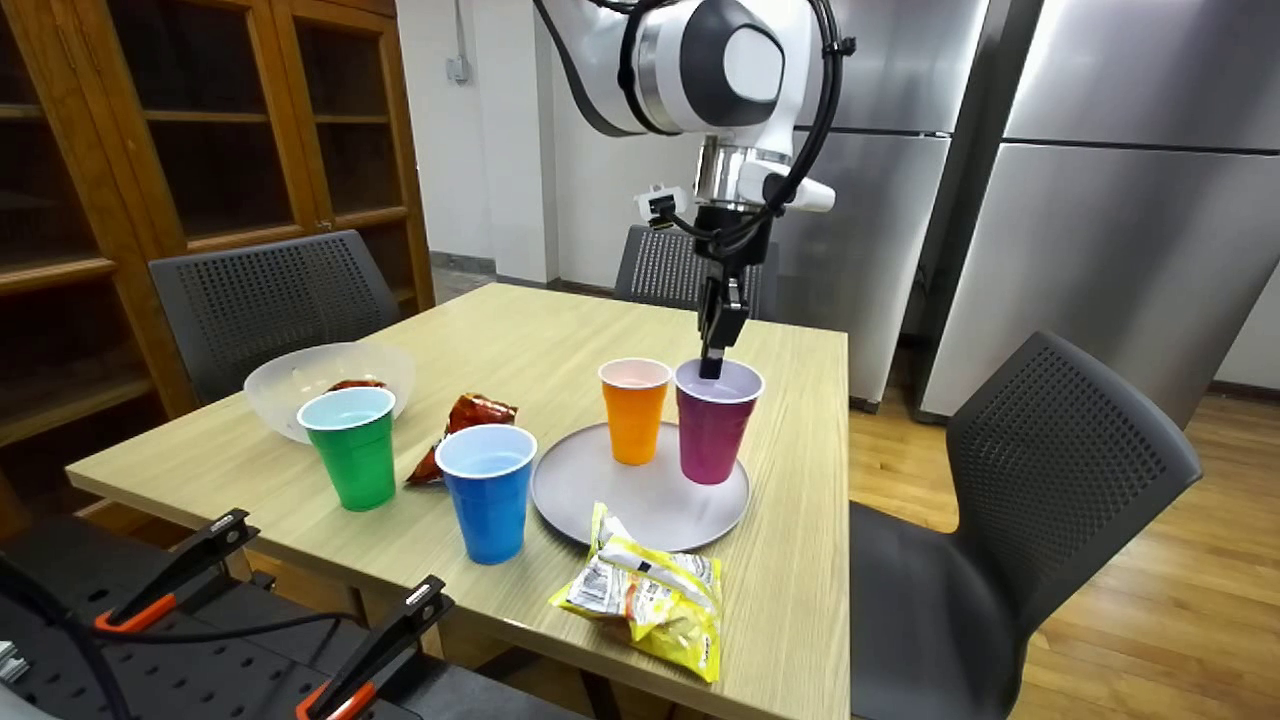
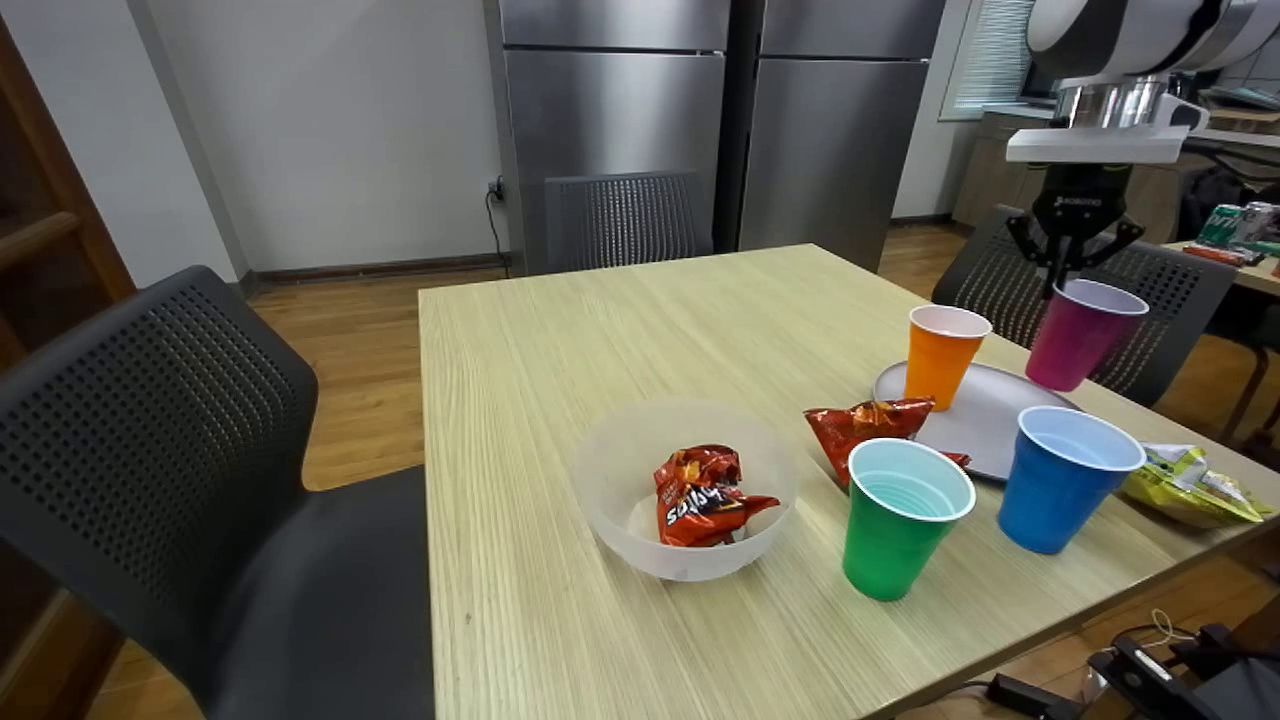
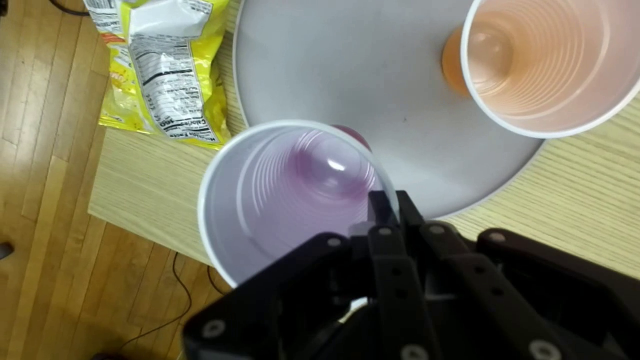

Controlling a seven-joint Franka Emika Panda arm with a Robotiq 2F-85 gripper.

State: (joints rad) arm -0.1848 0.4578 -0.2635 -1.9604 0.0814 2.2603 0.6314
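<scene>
In the wrist view the gripper [image 3: 395, 207] enters from the bottom of the frame, and its two fingers [image 3: 411, 215] pinch the rim of the purple cup [image 3: 265, 205], one fingertip inside the wall and one outside. The cup's mouth opens to the left of the fingertips, near the middle of that frame, so the grip sits on the right-hand part of the rim; the base shows toward the upper right, in front of the grey plate [image 3: 340, 65]. In an exterior view the cup [image 1: 715, 445] is right of centre, straight below the gripper; in an exterior view it [image 2: 1085, 335] is at the right, tilted, with the fingers at its left edge. I cannot tell whether its base touches the plate. The orange cup [image 1: 635, 420] stands upright on the plate, left of the purple cup in both exterior views. A yellow bag [image 1: 660, 605] lies beside the plate, at the upper left of the wrist frame. Left of the purple cup in both exterior views are the blue cup [image 1: 490, 505], the green cup [image 1: 350, 450] and a bowl [image 2: 620, 490] holding a red bag [image 2: 700, 500].
</scene>
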